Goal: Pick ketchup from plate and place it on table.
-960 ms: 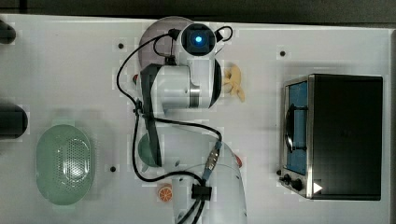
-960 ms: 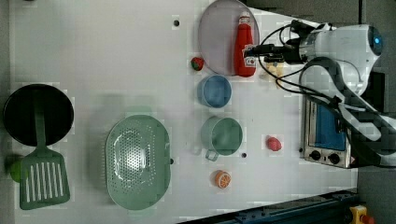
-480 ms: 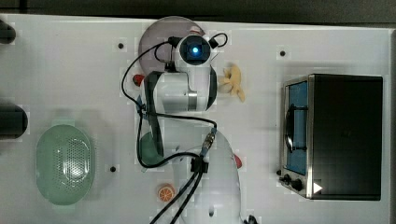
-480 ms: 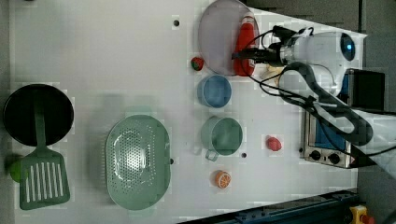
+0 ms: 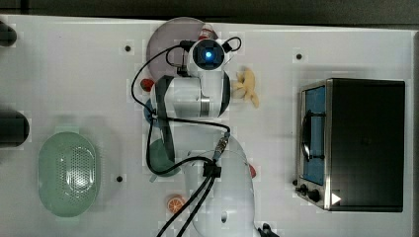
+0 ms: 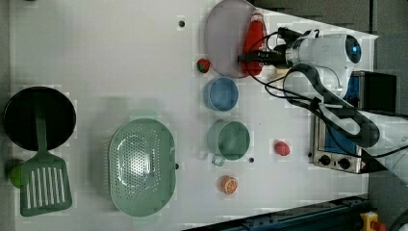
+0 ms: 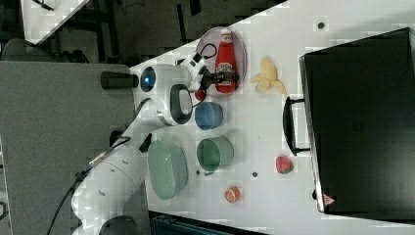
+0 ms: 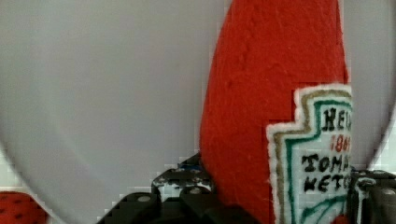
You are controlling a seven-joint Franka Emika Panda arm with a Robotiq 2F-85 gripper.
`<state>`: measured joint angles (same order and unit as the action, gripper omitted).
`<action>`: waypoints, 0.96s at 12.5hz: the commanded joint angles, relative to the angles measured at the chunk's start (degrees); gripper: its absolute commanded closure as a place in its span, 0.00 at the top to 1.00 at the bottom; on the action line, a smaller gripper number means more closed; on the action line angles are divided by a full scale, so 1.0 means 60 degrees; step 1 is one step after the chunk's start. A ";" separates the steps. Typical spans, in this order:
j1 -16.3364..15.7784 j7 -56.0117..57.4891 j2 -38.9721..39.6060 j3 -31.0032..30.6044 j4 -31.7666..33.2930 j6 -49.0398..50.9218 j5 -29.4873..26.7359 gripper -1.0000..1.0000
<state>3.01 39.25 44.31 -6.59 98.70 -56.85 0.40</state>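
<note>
Ketchup (image 8: 261, 116) between 2 fingers (image 8: 182, 184)

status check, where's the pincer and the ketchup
Pincer closed on ketchup. Ketchup lying flat on plate, not lifted. Nothing blocking; table free nearby.

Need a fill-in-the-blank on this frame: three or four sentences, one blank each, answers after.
1. The red toy ketchup bottle lies on the round pale lilac-grey ____.
2. The black gripper straddles the bottle's ____ end, away from its whitish cap.
3. In the left view, the small blue round dish sits between the plate and the teal-green ____.
4. In the right view, the yellow toy banana lies between the plate and the black ____.

Answers: plate; label; cup; oven
</note>
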 commanded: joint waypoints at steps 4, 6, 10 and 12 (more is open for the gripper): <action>-0.0018 -0.0378 -0.1507 -0.0069 -0.0205 0.0132 0.0016 0.63; -0.0015 -0.0725 -0.2093 -0.0058 -0.0195 0.0592 0.0016 0.63; 0.0079 -0.1296 -0.3429 -0.0021 -0.0112 0.2741 0.0016 0.63; 0.0149 -0.1783 -0.4085 0.0059 -0.0013 0.3717 0.0016 0.63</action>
<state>3.04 33.15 22.77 -6.19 98.70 -35.73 0.76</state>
